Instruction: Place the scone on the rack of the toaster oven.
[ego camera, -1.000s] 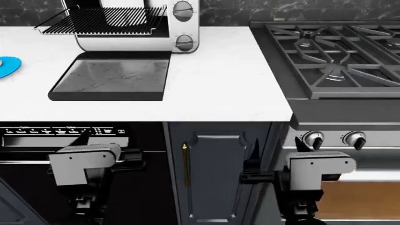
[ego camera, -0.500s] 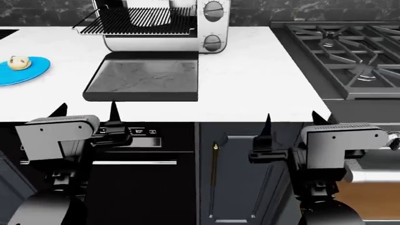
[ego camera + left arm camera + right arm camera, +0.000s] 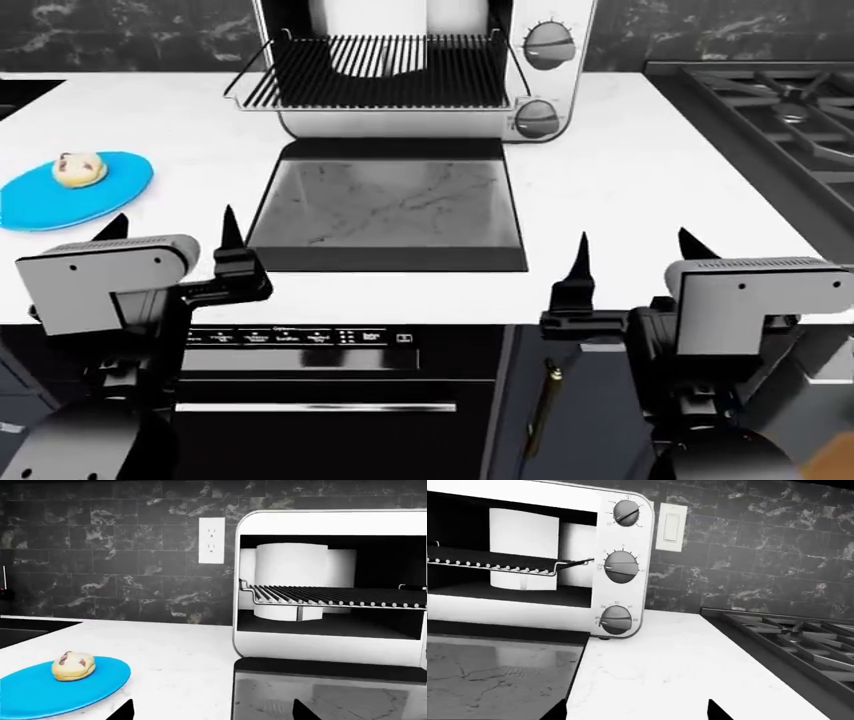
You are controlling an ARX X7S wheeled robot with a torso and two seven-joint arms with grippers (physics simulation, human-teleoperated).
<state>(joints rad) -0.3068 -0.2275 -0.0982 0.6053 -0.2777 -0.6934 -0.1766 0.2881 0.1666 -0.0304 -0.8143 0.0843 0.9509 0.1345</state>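
The scone (image 3: 79,168) lies on a blue plate (image 3: 54,200) at the counter's left; the left wrist view shows this scone (image 3: 73,665) left of the oven. The chrome toaster oven (image 3: 550,70) stands at the back with its glass door (image 3: 387,205) folded flat on the counter. Its wire rack (image 3: 380,70) is pulled partway out, and a white cylinder sits in the cavity behind it. The rack (image 3: 333,596) also shows from the left wrist and the rack (image 3: 494,560) from the right. My left gripper (image 3: 174,225) and right gripper (image 3: 638,248) hover open and empty at the counter's front edge.
Grey stove grates (image 3: 787,100) fill the counter's right end. A dark recess (image 3: 27,90) sits at the far left. A wall outlet (image 3: 211,540) and a switch (image 3: 671,527) are on the dark tiled backsplash. A dishwasher panel (image 3: 307,338) is below the counter.
The view has shifted left and higher, bringing the plate and scone into sight. Both grippers rose from below the countertop to its front edge, still open.
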